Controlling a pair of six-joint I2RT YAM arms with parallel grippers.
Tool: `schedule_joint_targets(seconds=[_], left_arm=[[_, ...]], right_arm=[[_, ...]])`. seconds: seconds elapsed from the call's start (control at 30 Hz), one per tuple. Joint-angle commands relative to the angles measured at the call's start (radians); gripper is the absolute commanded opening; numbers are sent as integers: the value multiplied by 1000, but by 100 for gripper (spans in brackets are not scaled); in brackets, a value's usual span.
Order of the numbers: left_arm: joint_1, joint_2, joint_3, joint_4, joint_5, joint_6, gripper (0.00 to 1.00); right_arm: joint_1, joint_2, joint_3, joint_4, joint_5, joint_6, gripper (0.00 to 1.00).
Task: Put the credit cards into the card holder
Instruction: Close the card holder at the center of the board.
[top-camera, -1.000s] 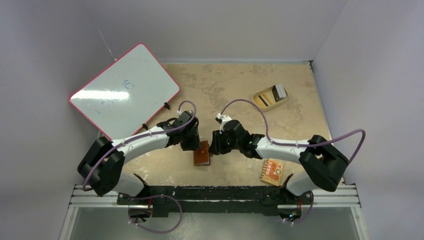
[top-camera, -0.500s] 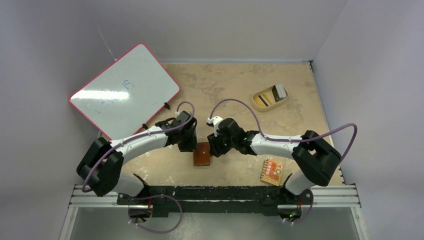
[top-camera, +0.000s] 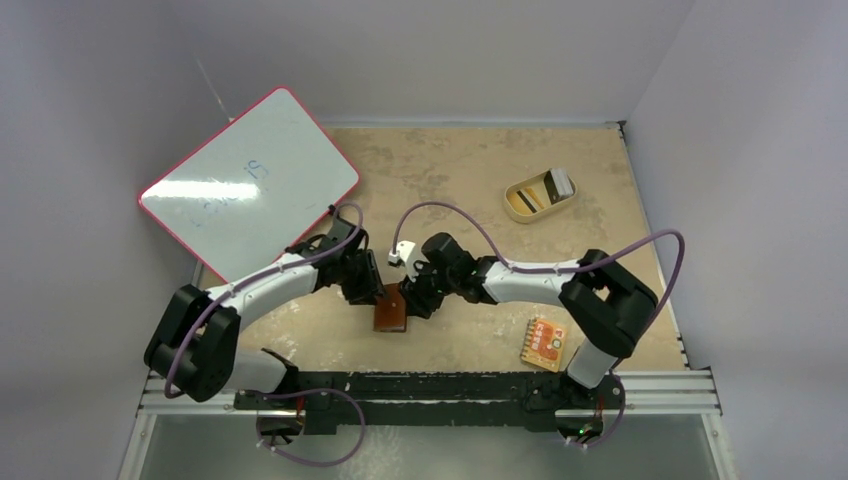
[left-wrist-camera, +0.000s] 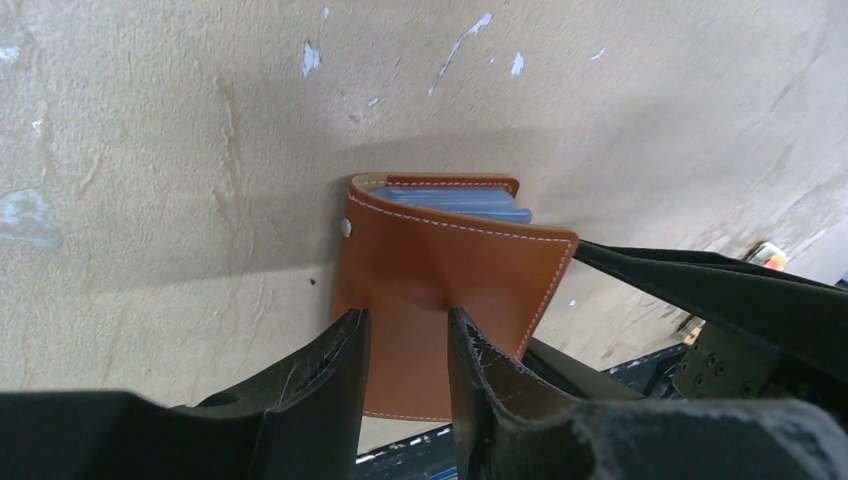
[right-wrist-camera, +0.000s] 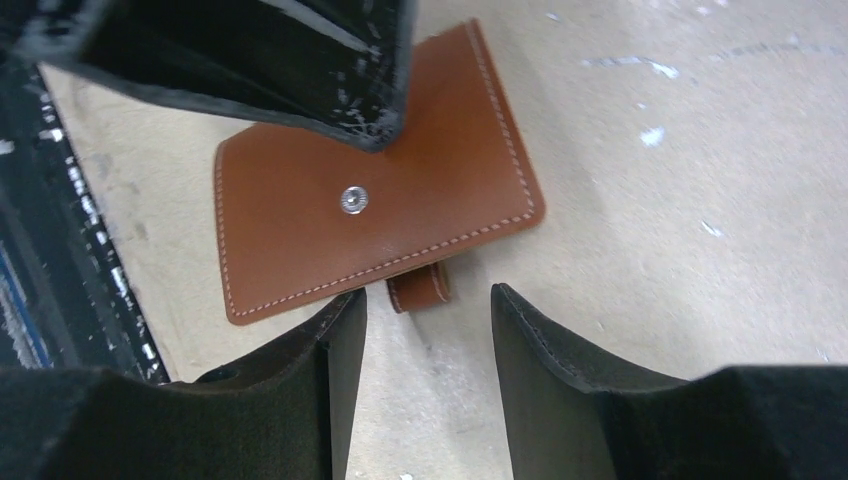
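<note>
Only the top view gives the layout. The card holder (top-camera: 391, 314) lies on the table (top-camera: 470, 170) near the front edge, approx centre. L gripper (top-camera: 367, 292) is at its left side, R gripper (top-camera: 419, 299) at its right. The credit cards (top-camera: 528, 199) sit in a tan oval dish (top-camera: 515, 211) at far right, well apart from the holder and too small to count. An orange-red spiral notebook lies front right, a whiteboard (top-camera: 250, 180) far left.

The L wrist view adds bluish pockets (left-wrist-camera: 460, 205) peeking out past the holder's far edge. L gripper (left-wrist-camera: 405, 318) has its jaws narrowly apart, both fingers over the brown cover w/ leather showing in the gap. Pressing vs. hovering can't be told.

The R wrist view shows a snap stud (right-wrist-camera: 352, 199) on the outer face. A loose tab (right-wrist-camera: 420, 286) pokes from one long edge toward R gripper (right-wrist-camera: 428, 305). Its jaws are moderately apart w/ the tab's end btwn them.

The holder's long axis runs approx near-to-far in the top view, slightly tilted, tab edge facing right.
</note>
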Motion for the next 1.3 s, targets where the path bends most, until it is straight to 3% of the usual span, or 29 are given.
schedule_joint_targets(seconds=[0.0,0.17,0.43,0.57,0.77,0.93,1.27], left_arm=[[4,-25,-8,-29,22,41,33],[4,-28,-36,-18,21,36,34],[4,-41,-46,-26,8,34,34],[3,-43,-37,-33,-5,30,34],[4,-22,-4,-65,-56,48,34],[4,13,-4,-47,-76,45,34],[4,23,51,-36,-86,36,34]], right_arm=[[11,-14,-18,78,-130,-113,52],[29,41,13,59,-57,-163,52],[54,33,-35,169,38,-165,45],[56,-3,-67,237,98,-136,26],[56,-97,-153,368,116,-19,13],[56,-96,-211,505,104,91,10],[55,-42,-233,584,50,97,12]])
